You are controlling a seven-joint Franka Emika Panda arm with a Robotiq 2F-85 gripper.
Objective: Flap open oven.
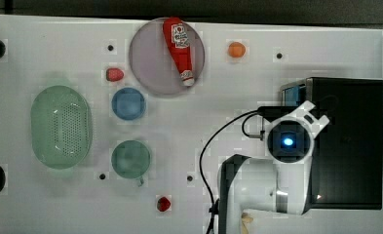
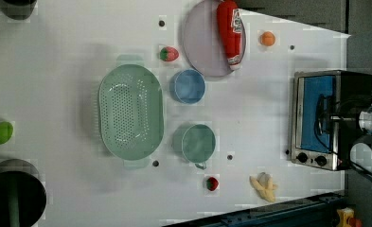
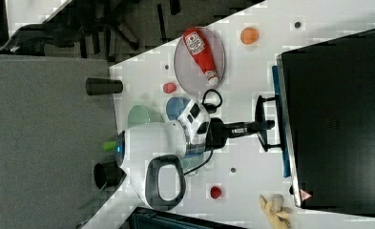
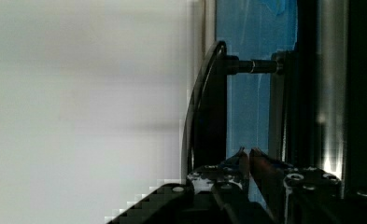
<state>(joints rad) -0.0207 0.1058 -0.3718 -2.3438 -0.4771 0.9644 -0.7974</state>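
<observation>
Top view: my arm covers the front of the oven point(image 1: 347, 146) at the table's right end; ketchup bottle point(image 1: 180, 50) lies on the plate point(image 1: 147, 63).

Left view: door closed; colander point(image 2: 130, 111), blue bowl point(image 2: 187, 86) and cup point(image 2: 198, 143) hold nothing.

Right view: gripper point(image 3: 266, 125) meets the bar handle point(image 3: 261, 123).

Wrist view: fingertips point(image 4: 243, 161) pinched together behind the handle, gripping nothing; I judge they may slip off when pulling.
</observation>
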